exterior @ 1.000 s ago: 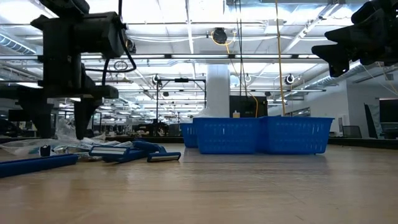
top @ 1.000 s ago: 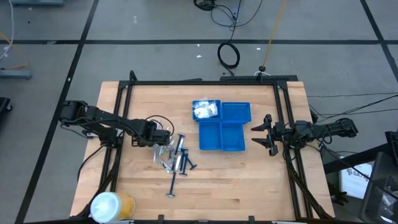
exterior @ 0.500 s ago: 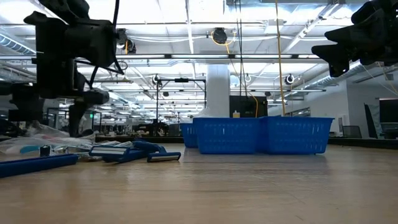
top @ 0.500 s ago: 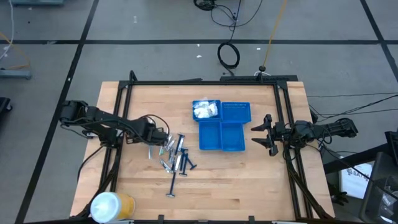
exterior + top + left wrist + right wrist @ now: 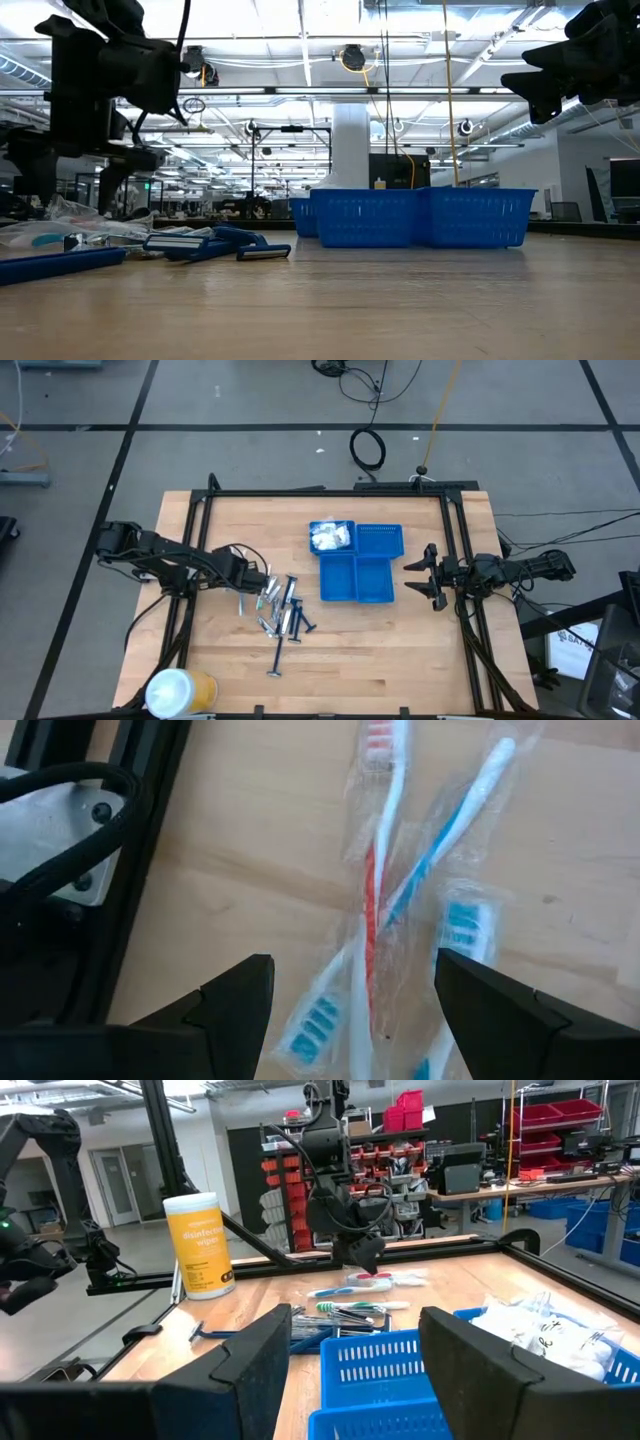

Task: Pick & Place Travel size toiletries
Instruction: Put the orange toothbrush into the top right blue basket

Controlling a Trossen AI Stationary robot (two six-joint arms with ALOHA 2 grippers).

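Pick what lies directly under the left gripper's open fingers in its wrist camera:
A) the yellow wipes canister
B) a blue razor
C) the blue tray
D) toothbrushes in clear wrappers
D: the left wrist view shows wrapped toothbrushes lying crossed on the wooden table, framed by the open left gripper.

The left gripper sits left of centre in the high view, fingers spread wide. The right gripper waits at mid-right, fingers apart.
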